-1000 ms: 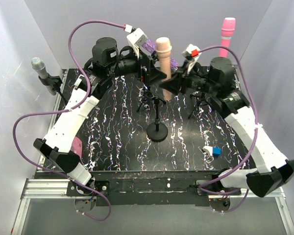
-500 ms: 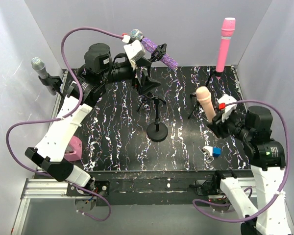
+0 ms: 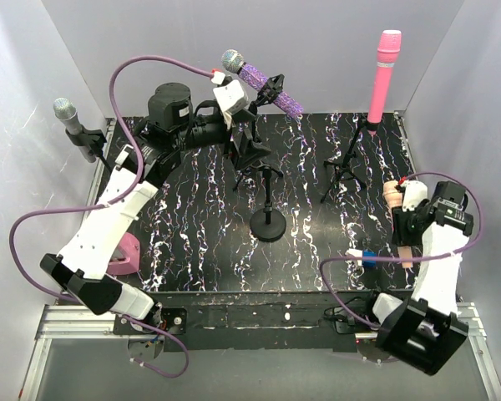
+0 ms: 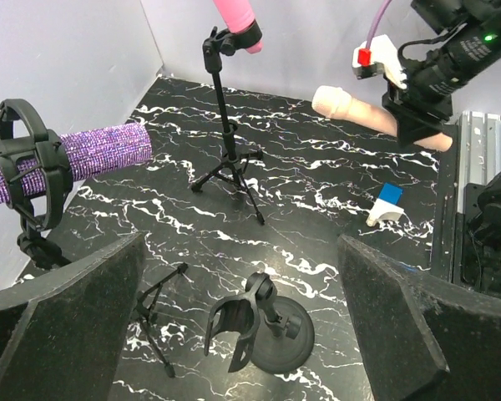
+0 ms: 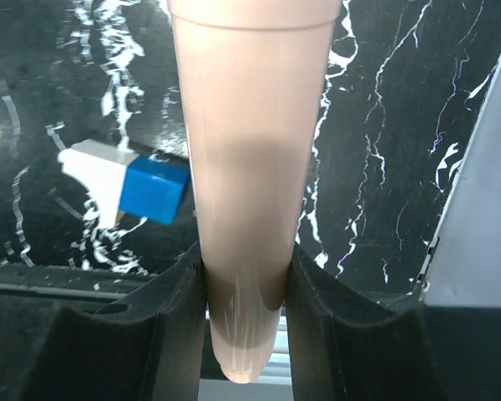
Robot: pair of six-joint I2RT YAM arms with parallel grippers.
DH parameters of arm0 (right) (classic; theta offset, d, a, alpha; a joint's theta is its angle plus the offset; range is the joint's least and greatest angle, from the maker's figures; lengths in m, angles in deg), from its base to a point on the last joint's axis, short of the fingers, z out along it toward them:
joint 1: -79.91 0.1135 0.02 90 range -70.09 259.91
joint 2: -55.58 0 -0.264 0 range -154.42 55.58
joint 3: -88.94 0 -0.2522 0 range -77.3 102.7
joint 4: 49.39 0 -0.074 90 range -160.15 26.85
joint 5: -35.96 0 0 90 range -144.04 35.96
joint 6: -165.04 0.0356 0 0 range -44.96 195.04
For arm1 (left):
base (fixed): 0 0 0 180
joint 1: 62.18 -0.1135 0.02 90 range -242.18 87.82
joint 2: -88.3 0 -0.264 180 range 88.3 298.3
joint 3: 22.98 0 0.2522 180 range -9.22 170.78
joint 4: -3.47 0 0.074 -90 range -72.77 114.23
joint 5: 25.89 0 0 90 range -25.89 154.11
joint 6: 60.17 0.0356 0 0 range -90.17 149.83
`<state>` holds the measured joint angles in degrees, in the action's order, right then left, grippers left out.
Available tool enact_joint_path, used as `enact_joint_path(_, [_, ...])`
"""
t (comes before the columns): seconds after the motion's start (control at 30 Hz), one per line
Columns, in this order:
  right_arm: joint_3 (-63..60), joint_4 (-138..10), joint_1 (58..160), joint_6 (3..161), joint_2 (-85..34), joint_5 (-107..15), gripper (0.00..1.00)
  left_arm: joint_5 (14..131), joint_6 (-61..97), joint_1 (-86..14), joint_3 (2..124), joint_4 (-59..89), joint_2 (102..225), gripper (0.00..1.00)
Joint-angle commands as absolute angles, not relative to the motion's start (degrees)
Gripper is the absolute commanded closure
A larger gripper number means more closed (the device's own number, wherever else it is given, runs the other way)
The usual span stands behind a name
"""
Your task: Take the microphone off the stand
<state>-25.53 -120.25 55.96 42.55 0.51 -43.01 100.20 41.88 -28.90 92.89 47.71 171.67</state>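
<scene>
The beige microphone point(image 3: 393, 193) is off its stand, nearly level in my right gripper point(image 3: 409, 221) at the table's right edge. In the right wrist view the gripper point(image 5: 246, 334) is shut on the microphone's point(image 5: 250, 167) lower body. The empty stand point(image 3: 269, 224), with a round base and an open clip, is at the table's middle. My left gripper point(image 3: 250, 149) is open and empty, above and behind that stand. In the left wrist view the gripper point(image 4: 240, 246) looks down on the empty clip point(image 4: 238, 322), and the beige microphone point(image 4: 355, 107) shows at the far right.
A purple microphone point(image 3: 263, 83) sits in a clip at the back. A pink microphone point(image 3: 387, 63) stands on a tripod at the back right. A silver microphone point(image 3: 67, 113) is on a stand at the left. A blue-and-white block point(image 3: 366, 256) lies front right; a pink object point(image 3: 129, 251) lies front left.
My right arm swung from the back centre to the right edge, carrying the beige microphone away from the stand and lowering it. My left arm shifted only slightly.
</scene>
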Motion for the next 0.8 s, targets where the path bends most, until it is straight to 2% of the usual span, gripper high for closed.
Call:
enact_joint_path(0.0, [-28.8, -112.1, 53.6, 40.8, -5.2, -46.4, 0.99, 98.6, 43.2, -28.8, 91.6, 47.8, 167.6, 0.02])
enact_joint_path(0.2, [-31.2, -107.8, 52.5, 42.0, -20.6, -57.5, 0.99, 97.9, 43.5, -28.8, 90.4, 48.0, 167.0, 0.02])
enact_joint_path(0.27, [-29.1, -108.1, 50.0, 44.9, -25.4, -56.9, 0.99, 97.7, 43.5, -28.8, 90.5, 48.3, 166.9, 0.02])
enact_joint_path(0.33, [-27.3, -108.2, 48.3, 46.4, -28.4, -55.2, 0.94, 97.1, 43.5, -28.8, 90.4, 48.7, 166.9, 0.02])
enact_joint_path(0.43, [-27.1, -106.7, 48.0, 45.2, -29.8, -55.4, 0.68, 96.6, 44.4, -28.7, 89.8, 49.8, 166.6, 0.02])
enact_joint_path(0.5, [-26.9, -107.0, 48.1, 44.5, -30.6, -55.1, 0.55, 96.7, 45.0, -28.8, 89.6, 50.7, 166.6, 0.02])
enact_joint_path(0.53, [-26.7, -107.3, 48.0, 44.3, -30.9, -54.8, 0.44, 96.9, 45.5, -28.8, 89.6, 51.3, 166.6, 0.02])
enact_joint_path(0.57, [-26.6, -107.9, 47.9, 44.2, -31.0, -54.5, 0.26, 97.1, 46.1, -28.8, 89.7, 52.1, 166.8, 0.02])
enact_joint_path(0.6, [-26.2, -108.4, 47.8, 44.3, -30.9, -52.5, 0.19, 97.2, 46.5, -28.8, 89.7, 52.8, 166.7, 0.02])
enact_joint_path(0.77, [-23.6, -110.7, 47.6, 45.6, -28.5, -50.3, 0.13, 97.3, 46.0, -28.8, 85.7, 54.3, 164.0, 0.02])
